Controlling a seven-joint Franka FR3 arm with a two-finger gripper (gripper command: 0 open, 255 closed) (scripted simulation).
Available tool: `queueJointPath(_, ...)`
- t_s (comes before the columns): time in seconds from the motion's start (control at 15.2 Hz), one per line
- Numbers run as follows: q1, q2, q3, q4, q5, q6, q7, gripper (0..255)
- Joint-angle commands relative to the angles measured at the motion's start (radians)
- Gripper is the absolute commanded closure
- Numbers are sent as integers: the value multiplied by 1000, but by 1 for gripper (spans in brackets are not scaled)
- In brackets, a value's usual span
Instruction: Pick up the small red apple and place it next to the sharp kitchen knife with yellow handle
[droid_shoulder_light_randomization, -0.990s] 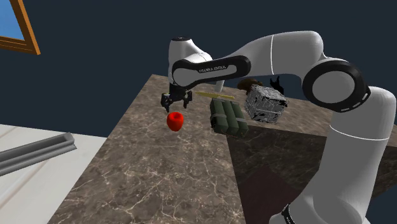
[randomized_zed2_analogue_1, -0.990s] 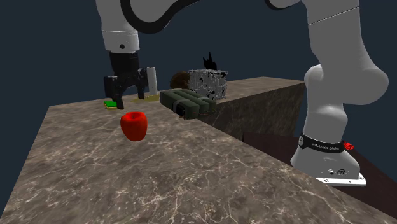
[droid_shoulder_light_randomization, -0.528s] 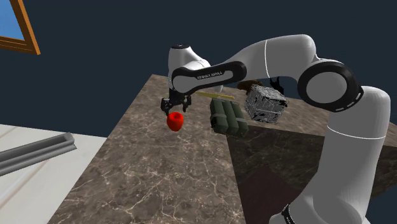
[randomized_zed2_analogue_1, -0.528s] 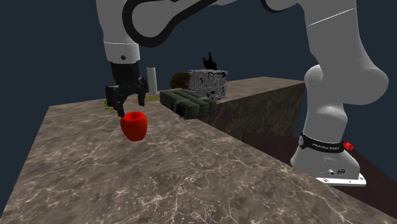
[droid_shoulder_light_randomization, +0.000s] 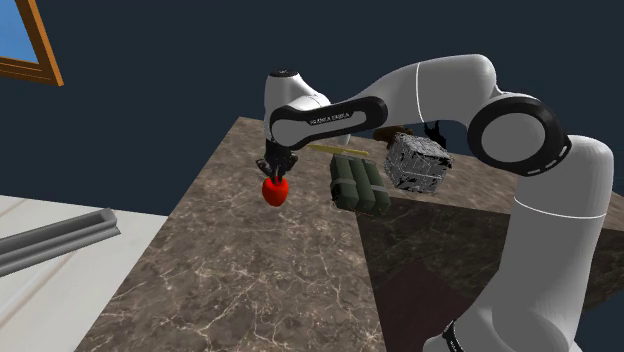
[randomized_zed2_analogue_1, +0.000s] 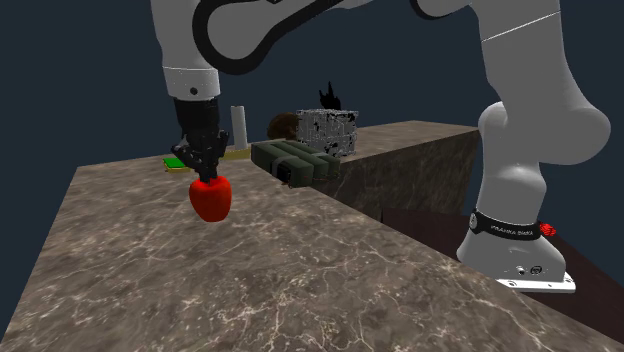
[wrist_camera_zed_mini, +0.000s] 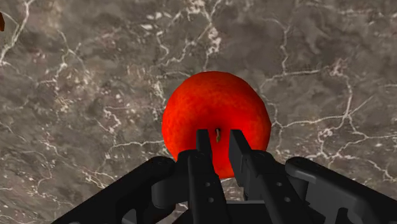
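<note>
A small red apple (droid_shoulder_light_randomization: 275, 192) (randomized_zed2_analogue_1: 211, 200) rests on the brown marble counter (droid_shoulder_light_randomization: 250, 280). My black gripper (droid_shoulder_light_randomization: 275, 176) (randomized_zed2_analogue_1: 205, 177) stands straight above it. In the wrist view the fingers (wrist_camera_zed_mini: 201, 141) are drawn close together on the apple (wrist_camera_zed_mini: 216, 108), clasping the top around its stem. The knife's thin yellowish handle (droid_shoulder_light_randomization: 322, 148) lies farther back on the counter, behind the gripper and beside the dark green bundle.
A dark green bundle (droid_shoulder_light_randomization: 357, 183) (randomized_zed2_analogue_1: 293, 160) lies close to the apple, with a silvery crumpled cube (droid_shoulder_light_randomization: 417, 162) (randomized_zed2_analogue_1: 327, 130) past it. A small green item (randomized_zed2_analogue_1: 176, 162) sits behind the gripper. The counter's edge drops off toward the shoulder view's left, where a grey rail (droid_shoulder_light_randomization: 60, 238) lies.
The gripper came down from above the apple onto its top, and its fingers went from wide apart to closed on the apple. The apple has stayed in place.
</note>
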Motion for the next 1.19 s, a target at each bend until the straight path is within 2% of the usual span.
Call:
queueJointPath(0.0, 0, 0, 0, 0, 0, 0, 0, 255)
queueJointPath(0.4, 0, 0, 0, 0, 0, 0, 0, 255)
queueJointPath(1.12, 0, -40, 7, 91, 20, -128, -26, 255)
